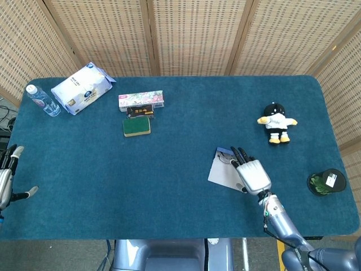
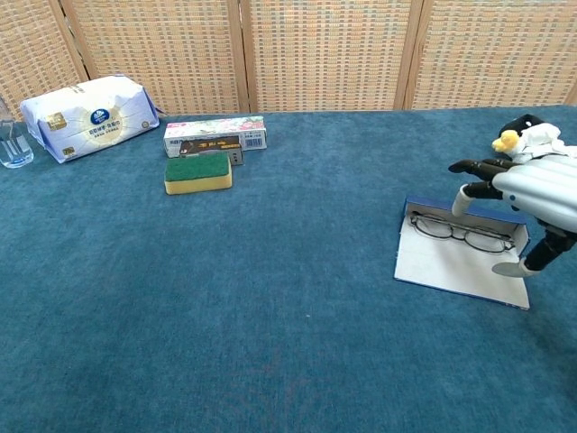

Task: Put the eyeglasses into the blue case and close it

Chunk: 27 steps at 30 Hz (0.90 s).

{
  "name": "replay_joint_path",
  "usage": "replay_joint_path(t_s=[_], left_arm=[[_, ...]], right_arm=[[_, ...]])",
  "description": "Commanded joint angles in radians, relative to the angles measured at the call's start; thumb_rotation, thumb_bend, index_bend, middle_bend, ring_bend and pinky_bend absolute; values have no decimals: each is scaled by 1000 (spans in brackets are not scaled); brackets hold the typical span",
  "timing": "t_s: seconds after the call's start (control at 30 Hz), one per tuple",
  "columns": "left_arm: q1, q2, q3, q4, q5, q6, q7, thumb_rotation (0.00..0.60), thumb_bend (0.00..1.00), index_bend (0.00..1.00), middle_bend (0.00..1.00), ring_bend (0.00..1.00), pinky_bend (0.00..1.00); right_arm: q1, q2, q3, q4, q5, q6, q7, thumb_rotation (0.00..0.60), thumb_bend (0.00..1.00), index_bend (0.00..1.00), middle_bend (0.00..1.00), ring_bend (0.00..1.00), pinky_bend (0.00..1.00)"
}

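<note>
- The right hand (image 2: 534, 194) is hovering over the blue case (image 2: 455, 262), fingers spread, holding nothing.
- The eyeglasses (image 2: 462, 232) are lying inside the open case on the bench (image 2: 270, 298).
- The left hand (image 1: 7, 178) is sitting at the bench's edge, fingers apart, holding nothing.

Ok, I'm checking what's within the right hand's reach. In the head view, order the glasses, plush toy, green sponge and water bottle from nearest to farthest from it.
From the right hand:
1. Glasses, just beside its fingers, in the open case.
2. Plush toy, further back, to the right.
3. Green sponge, mid-left of the table.
4. Water bottle, far-left edge.
</note>
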Motion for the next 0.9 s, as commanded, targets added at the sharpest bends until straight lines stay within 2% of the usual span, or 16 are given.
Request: replay_joint_path(t_s=[0.03, 0.47, 0.73, 0.9], left_arm=[[2, -2, 4, -1, 8, 5, 3, 600, 0, 0, 0, 0, 0], [8, -9, 11, -3, 23, 20, 15, 600, 0, 0, 0, 0, 0], [10, -7, 12, -4, 27, 23, 10, 600, 0, 0, 0, 0, 0], [11, -7, 13, -4, 30, 25, 10, 600, 0, 0, 0, 0, 0]], right_arm=[[-22, -24, 3, 19, -10, -2, -1, 600, 260, 284, 0, 0, 344], [-90, -125, 19, 120, -98, 23, -24, 600, 260, 304, 0, 0, 339], [-122, -194, 17, 250, -179, 52, -10, 600, 260, 318, 0, 0, 333], [-136, -203, 27, 262, -206, 46, 6, 600, 260, 320, 0, 0, 333]])
